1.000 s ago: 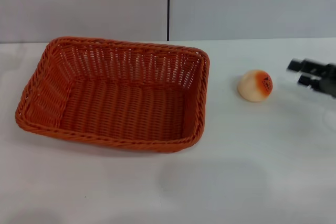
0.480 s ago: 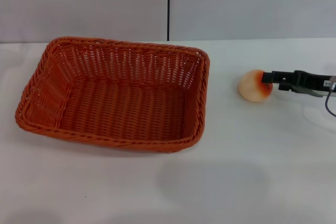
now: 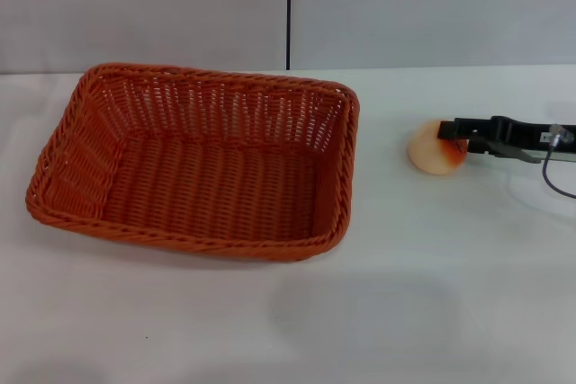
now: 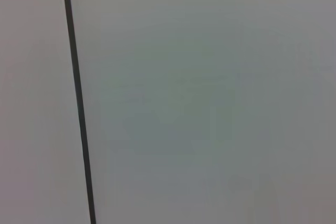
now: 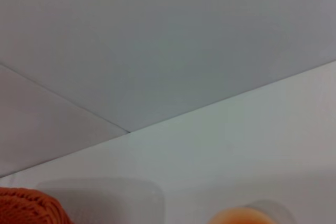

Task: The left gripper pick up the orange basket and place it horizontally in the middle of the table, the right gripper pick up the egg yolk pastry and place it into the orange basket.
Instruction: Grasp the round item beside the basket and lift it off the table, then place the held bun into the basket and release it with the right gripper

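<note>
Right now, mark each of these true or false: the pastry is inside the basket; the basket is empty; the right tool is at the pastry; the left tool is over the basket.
1. The egg yolk pastry lies in the orange basket. False: it sits on the table, to the basket's right.
2. The basket is empty. True.
3. The right tool is at the pastry. True.
4. The left tool hovers over the basket. False: it is not in view.
</note>
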You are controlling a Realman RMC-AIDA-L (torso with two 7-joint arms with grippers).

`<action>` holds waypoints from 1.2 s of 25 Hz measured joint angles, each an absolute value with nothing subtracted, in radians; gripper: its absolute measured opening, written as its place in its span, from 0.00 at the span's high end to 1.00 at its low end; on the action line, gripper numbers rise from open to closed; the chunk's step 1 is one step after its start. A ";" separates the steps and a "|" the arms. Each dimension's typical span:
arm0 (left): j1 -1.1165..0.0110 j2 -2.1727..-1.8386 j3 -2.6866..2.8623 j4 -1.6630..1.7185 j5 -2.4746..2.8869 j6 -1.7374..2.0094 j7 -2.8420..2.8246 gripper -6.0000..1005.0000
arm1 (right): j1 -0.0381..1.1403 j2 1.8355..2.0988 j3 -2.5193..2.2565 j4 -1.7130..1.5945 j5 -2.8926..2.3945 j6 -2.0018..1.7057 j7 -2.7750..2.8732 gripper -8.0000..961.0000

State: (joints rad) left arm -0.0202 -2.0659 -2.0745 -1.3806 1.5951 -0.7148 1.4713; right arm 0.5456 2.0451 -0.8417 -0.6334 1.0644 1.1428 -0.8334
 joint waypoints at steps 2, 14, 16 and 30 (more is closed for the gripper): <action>-0.021 -2.066 -2.074 -1.375 1.595 -0.715 1.482 0.44 | 0.559 2.043 -0.843 -0.614 1.064 1.140 -0.834 0.24; -0.035 -2.065 -2.081 -1.330 1.595 -0.712 1.516 0.44 | 0.571 2.039 -0.836 -0.607 1.075 1.146 -0.834 0.46; -0.036 -2.065 -2.081 -1.328 1.595 -0.710 1.525 0.44 | 0.563 2.040 -0.834 -0.623 1.077 1.171 -0.833 0.55; -0.070 -2.067 -2.083 -1.274 1.595 -0.702 1.531 0.44 | 0.353 2.077 -0.765 -0.932 1.330 1.510 -0.768 0.83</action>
